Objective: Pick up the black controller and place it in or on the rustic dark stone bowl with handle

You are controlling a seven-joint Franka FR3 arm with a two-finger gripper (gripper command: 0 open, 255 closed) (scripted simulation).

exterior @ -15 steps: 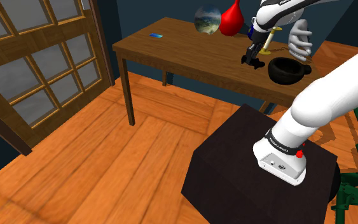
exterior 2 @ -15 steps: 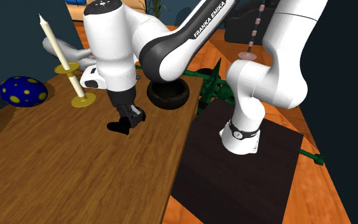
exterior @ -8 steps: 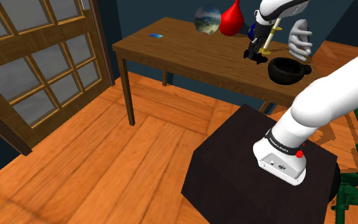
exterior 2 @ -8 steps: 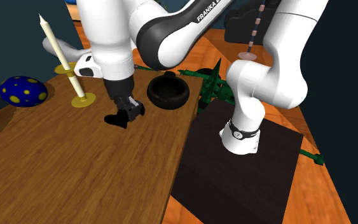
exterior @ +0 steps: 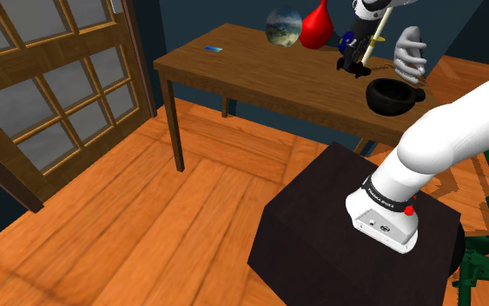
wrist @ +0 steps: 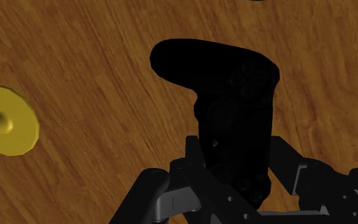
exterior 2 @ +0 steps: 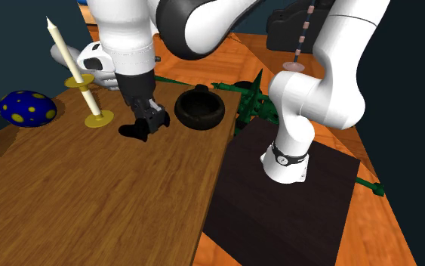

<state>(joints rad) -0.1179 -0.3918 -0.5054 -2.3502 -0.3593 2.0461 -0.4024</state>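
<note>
Shoulder view: brown wooden table is carrying a dark, rough round bowl w/ a stub handle near the edge by the stand. Matte black, L-shaped controller w/ a rounded grip end is hanging over the tabletop btwn the yellow-based white candlestick & the bowl, apart from both. All-black gripper is clamping it, fingers narrowed onto its lower body. Small marking on the arm's base collar is too tiny to read.

On or over the wooden table: one black controller, one dark handled bowl, one white candle with yellow holder, one red drop-shaped vase, one marbled sphere, one yellow-spotted blue egg, one white hand figure, one blue card.
</note>
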